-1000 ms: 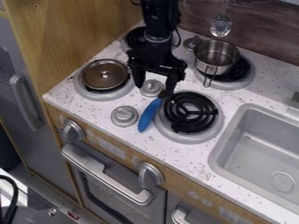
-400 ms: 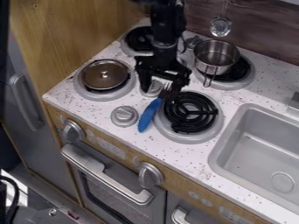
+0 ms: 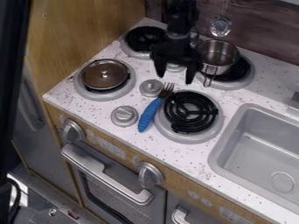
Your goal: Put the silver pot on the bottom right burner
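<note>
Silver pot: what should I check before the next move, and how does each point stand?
1. Silver pot upright: ok.
2. Pot on the bottom right burner: not ok, it's on the top right burner.
3. Bottom right burner uncovered: ok, black coil exposed.
4. Gripper open: ok, fingers spread.
5. Gripper touching the pot: cannot tell, they overlap in this view.
6. Fork well away from the target burner: not ok, it's right beside it.

Silver pot — upright, on top right burner
</note>
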Controlling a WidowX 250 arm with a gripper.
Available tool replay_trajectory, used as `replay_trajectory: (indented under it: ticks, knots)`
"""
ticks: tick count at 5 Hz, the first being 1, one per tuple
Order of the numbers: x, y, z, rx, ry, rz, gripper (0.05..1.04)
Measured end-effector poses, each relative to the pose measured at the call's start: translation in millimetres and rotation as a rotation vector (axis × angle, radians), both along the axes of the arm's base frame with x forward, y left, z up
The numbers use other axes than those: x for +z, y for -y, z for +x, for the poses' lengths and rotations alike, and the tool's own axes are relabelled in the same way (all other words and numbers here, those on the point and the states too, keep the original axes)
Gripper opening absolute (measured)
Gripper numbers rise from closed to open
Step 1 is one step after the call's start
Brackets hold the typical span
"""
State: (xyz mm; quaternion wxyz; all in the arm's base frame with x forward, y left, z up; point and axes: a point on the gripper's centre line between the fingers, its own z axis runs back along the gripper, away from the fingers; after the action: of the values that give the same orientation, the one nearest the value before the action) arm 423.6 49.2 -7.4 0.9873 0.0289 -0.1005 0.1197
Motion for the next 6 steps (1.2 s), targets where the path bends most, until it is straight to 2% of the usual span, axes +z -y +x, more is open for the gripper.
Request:
replay_trajectory:
  ticks: [2,3,4,6]
  knots:
    - [1.3,-7,48,0.092,0.103,-0.003,0.999]
    - [-3.6,-8,63,0.107,0.121,-0.004,0.999]
    - [-13.7,-8,77,0.117,0.117,-0.006,0.999]
    - [-33.3,5,87,0.119,0.085,-0.001,0.967]
